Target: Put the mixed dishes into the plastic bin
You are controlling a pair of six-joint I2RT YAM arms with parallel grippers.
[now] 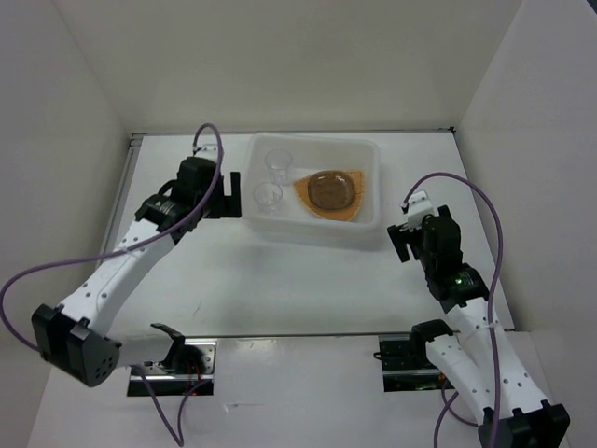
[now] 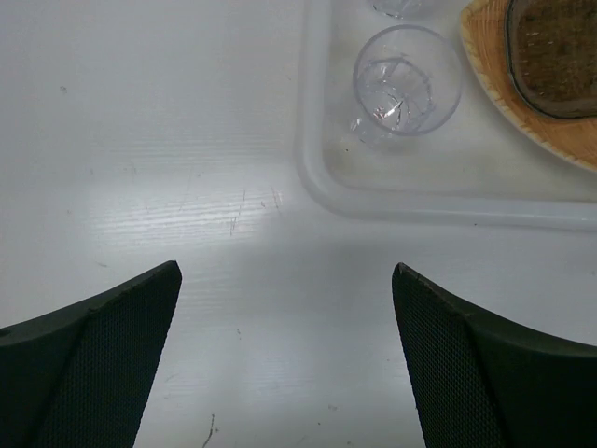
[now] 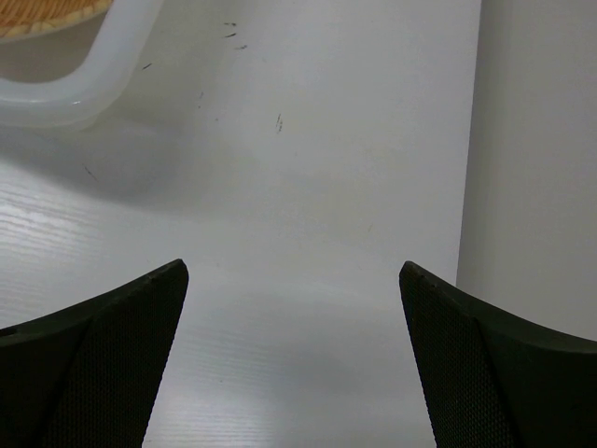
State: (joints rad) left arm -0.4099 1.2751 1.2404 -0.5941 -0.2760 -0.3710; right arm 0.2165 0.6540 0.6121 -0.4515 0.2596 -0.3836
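Top external: plate (image 1: 303, 196), saucer (image 1: 331, 189), cups (image 1: 268, 195) lie inside bin (image 1: 312, 233); left hand (image 1: 231, 193) released, empty, just beside left wall (nearer cups); right hand (image 1: 401, 229) likewise, off right corner.

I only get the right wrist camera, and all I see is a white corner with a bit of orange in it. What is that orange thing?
Observer: It is the orange plate, lying flat inside the plastic bin.
Operator: Is anything on it?
Observer: Yes, a round brown saucer sits on top of the plate.
Operator: Are there cups too?
Observer: Two clear ones stand in the left part of the bin, open side up: the far cup and the near cup. The left gripper is just outside the bin's left wall, jaws wide and holding nothing.
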